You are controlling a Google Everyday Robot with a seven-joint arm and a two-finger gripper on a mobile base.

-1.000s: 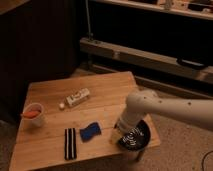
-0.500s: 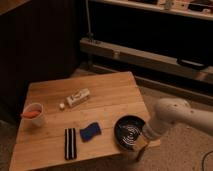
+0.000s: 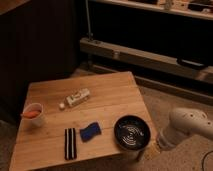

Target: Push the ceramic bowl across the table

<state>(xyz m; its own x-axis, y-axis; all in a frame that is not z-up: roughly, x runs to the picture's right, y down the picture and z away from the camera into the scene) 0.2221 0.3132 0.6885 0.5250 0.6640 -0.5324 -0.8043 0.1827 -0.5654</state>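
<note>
Arm [image 3: 191, 123] swung right; gripper [image 3: 161, 143] gapes empty just beside ceramic bowl [image 3: 132, 132]

Robotics lab or test bay, dim room, speckled carpet floor [image 3: 165, 102], long metal rack [image 3: 150, 54] with steel rails behind, small wooden table [image 3: 110, 95], white robot arm [image 3: 192, 125], pincer [image 3: 161, 144] low at table's right front corner.

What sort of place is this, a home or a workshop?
Probably a lab or workshop corner: a small light wooden plank table, a grey metal shelving frame behind it, and a white robot arm, its hand low beside the table.
</note>
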